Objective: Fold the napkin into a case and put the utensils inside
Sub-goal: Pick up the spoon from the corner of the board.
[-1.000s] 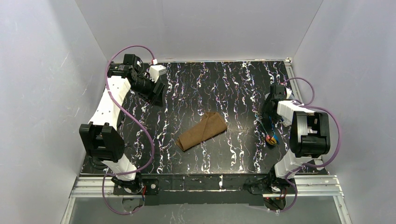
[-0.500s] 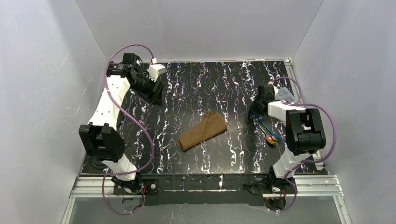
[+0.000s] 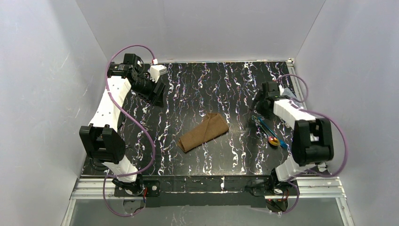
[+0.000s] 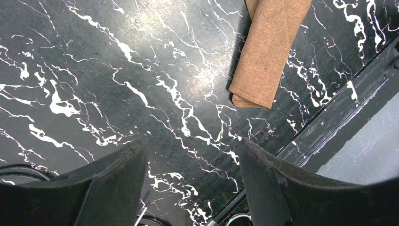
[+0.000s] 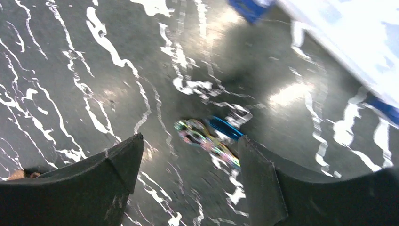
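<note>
The brown napkin [image 3: 203, 133], folded into a narrow layered case, lies slanted in the middle of the table; its lower end shows in the left wrist view [image 4: 270, 52]. The shiny blue and rainbow-coloured utensils [image 3: 267, 131] lie flat on the table to its right. My right gripper [image 3: 259, 108] hovers at their far end, open. In the right wrist view the utensils' ends [image 5: 207, 134] lie just beyond the fingertips, close to the right finger [image 5: 256, 165], and my right gripper [image 5: 188, 148] holds nothing. My left gripper [image 3: 157, 96] is open at the back left, far from the napkin, and empty [image 4: 193, 146].
White walls close in the table on three sides. A metal rail [image 3: 207, 186] runs along the near edge, seen also in the left wrist view [image 4: 329, 117]. A pale object with blue edges [image 5: 339, 42] sits at the table's right side, near the right arm.
The right arm has swung its gripper left and toward the back, along the utensils. The utensils have shifted slightly and still lie on the table. The left arm has not moved.
</note>
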Controlling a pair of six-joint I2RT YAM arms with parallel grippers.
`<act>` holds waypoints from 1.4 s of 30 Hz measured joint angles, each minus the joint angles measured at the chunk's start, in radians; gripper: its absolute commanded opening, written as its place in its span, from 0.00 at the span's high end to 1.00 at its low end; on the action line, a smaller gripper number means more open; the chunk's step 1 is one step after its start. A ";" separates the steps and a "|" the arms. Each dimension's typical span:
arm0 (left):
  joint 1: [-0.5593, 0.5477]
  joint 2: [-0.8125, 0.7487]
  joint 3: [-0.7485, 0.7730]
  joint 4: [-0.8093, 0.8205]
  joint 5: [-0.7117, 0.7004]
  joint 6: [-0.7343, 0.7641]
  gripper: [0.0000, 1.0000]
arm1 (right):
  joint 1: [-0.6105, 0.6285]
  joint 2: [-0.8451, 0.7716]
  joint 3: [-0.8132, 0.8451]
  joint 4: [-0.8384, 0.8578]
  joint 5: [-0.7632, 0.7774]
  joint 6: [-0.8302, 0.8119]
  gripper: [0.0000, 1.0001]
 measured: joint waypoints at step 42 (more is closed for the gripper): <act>0.000 -0.019 -0.019 -0.002 0.047 0.000 0.32 | -0.211 -0.286 -0.363 -0.067 -0.374 0.171 0.30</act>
